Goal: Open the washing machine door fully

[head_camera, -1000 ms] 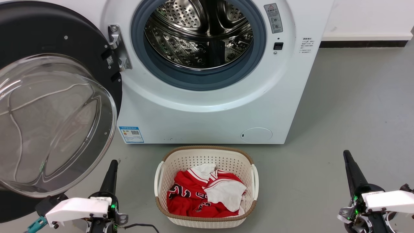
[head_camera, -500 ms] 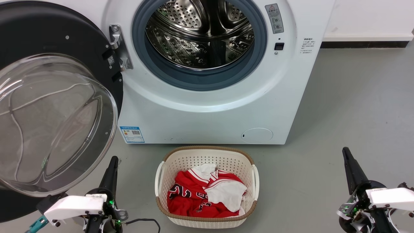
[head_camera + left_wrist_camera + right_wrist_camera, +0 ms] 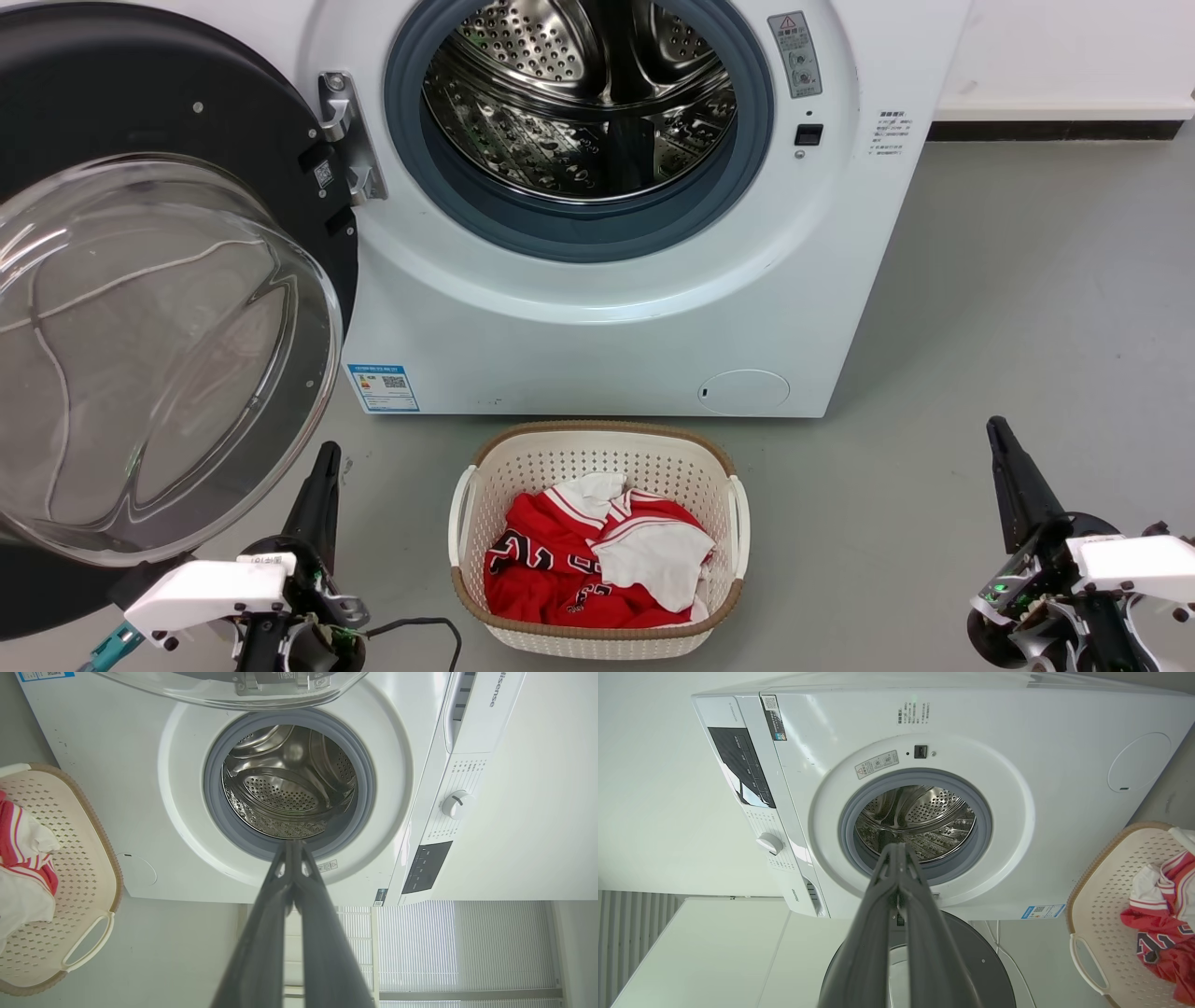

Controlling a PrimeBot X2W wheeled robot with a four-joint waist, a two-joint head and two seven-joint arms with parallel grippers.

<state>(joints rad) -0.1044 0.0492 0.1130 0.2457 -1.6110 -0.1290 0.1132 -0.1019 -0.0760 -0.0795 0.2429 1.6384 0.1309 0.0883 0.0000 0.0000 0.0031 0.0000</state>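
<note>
Grey concrete floor point(image 3: 1027, 280) is running up to a white wall. The washing machine point(image 3: 607, 317) is sitting on it, facing me, and a cream laundry basket point(image 3: 597, 431) with a red jersey point(image 3: 551, 569) inside is standing just in front.

The washing machine door point(image 3: 140, 93) is hanging off its metal hinge point(image 3: 350, 140) at the left of the opening. It is swung well out toward my left side, with its inner face and the bulging glass bowl point(image 3: 159, 355) turning toward me. The steel drum point(image 3: 579, 103) and the grey rubber seal point(image 3: 579, 233) are showing completely, with nothing covering them.

My left gripper point(image 3: 327, 457) is hovering low at the lower left, just below the bowl's edge and not touching it. Its fingers are pressed together and gripping nothing, and the left wrist view is showing the two tips meeting. My right gripper point(image 3: 997, 434) is hovering at the lower right, well apart from the machine. Its fingers are likewise pressed together and empty, as its own wrist view is showing.

Progress — I'm judging the opening as basically done. The door is standing clear of the front panel, and the mouth is giving free access. What's left is only a check: I can't tell whether the hinge is offering more travel. If it is, a light push on the black rim with the left fingers would be finishing it. Otherwise I'm reading this as the end pose, with both arms free of the door.
</note>
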